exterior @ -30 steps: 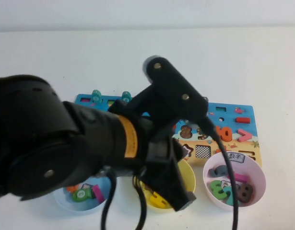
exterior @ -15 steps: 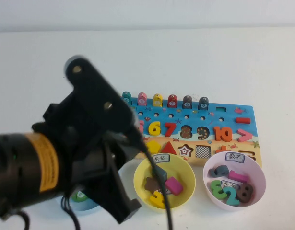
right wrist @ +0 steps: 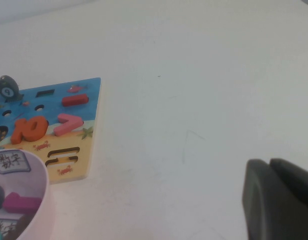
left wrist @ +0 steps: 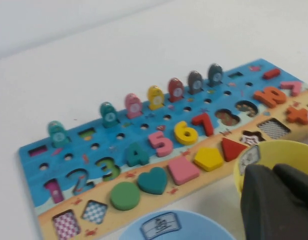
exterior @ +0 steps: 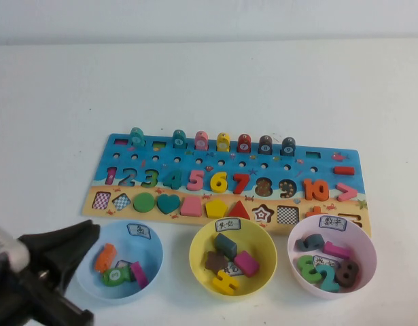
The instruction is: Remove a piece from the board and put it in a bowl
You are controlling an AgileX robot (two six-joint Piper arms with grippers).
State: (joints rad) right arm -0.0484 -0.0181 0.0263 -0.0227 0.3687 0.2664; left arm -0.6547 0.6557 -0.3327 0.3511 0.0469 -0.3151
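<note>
The teal 4 [exterior: 128, 177] sits in its slot on the board [exterior: 324, 157], ready to be picked
To do it well, the left gripper [left wrist: 279, 200], fingers together near the blue bowl [exterior: 153, 252], should open wide, pinch only the 4, then drop it in the pink bowl [exterior: 367, 239]; the right gripper [right wrist: 281, 200], fingers together, waits off to the side

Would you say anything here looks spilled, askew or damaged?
Nothing stands out: the long wooden puzzle board lies flat; loose pieces sit inside the pale pink bowl, yellow bowl and light blue bowl. Left gripper shut by it; right gripper shut beyond the board.
</note>
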